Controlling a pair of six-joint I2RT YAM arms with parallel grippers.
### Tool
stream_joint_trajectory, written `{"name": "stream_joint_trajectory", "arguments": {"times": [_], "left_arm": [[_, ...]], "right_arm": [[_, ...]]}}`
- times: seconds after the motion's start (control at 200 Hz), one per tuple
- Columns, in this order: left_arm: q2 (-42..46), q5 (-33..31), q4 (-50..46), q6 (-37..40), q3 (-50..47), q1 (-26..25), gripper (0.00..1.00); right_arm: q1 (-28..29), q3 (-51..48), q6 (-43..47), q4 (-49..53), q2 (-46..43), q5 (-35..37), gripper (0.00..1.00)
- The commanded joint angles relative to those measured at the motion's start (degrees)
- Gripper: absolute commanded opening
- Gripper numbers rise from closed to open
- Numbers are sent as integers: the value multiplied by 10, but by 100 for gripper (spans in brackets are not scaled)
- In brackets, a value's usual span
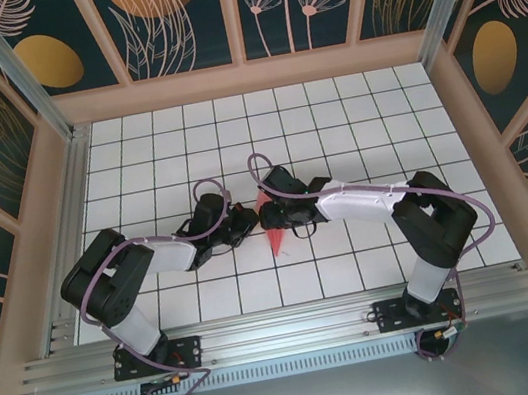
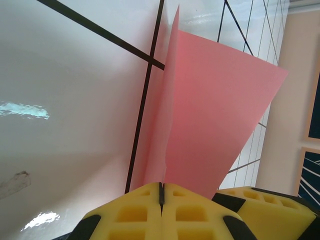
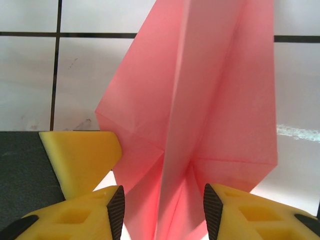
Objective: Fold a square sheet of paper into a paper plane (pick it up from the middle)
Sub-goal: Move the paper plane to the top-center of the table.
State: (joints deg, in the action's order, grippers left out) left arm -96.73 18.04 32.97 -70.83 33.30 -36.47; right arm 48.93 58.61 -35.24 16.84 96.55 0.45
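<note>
From the top view: both arms folded low, elbows out toward the side edges, forearms angled inward to meet near the middle of the white gridded table (image 1: 331, 115). Left gripper (image 1: 246, 223) and right gripper (image 1: 275, 216) nose to nose there, with a small pink-red tip of the paper plane (image 1: 276, 238) poking out below them toward the bases. Too small at that range to read either jaw.

From the left wrist, closer: left gripper (image 2: 161, 192) clenched, yellow pads pressed flat together on the paper plane (image 2: 215, 125) at its centre ridge. One thin fold standing upright out of the seam, a broad wing sloping off to the right above the grid lines. Just beside, at lower right, a yellow finger (image 2: 265, 207) of the right gripper.

From the right wrist: right gripper (image 3: 164, 210) parted, jaws standing either side of the paper plane (image 3: 200, 100), ridge running up the middle between them. Cannot tell whether the pads touch the paper. At the wing's left edge, a left finger (image 3: 82, 155).
</note>
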Motion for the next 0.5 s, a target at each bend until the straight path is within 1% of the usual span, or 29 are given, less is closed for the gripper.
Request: {"name": "stream_joint_trajectory", "arguments": {"times": [0.0, 0.275, 0.495], "left_arm": [[2, 5, 17, -9, -6, 2, 0], [0, 0, 13, -12, -8, 2, 0], [-2, -1, 13, -13, -8, 3, 0]], "right_arm": [[6, -15, -4, -5, -10, -28, 51], [14, -44, 8, -23, -25, -42, 52], [25, -45, 19, -26, -30, -37, 57]]}}
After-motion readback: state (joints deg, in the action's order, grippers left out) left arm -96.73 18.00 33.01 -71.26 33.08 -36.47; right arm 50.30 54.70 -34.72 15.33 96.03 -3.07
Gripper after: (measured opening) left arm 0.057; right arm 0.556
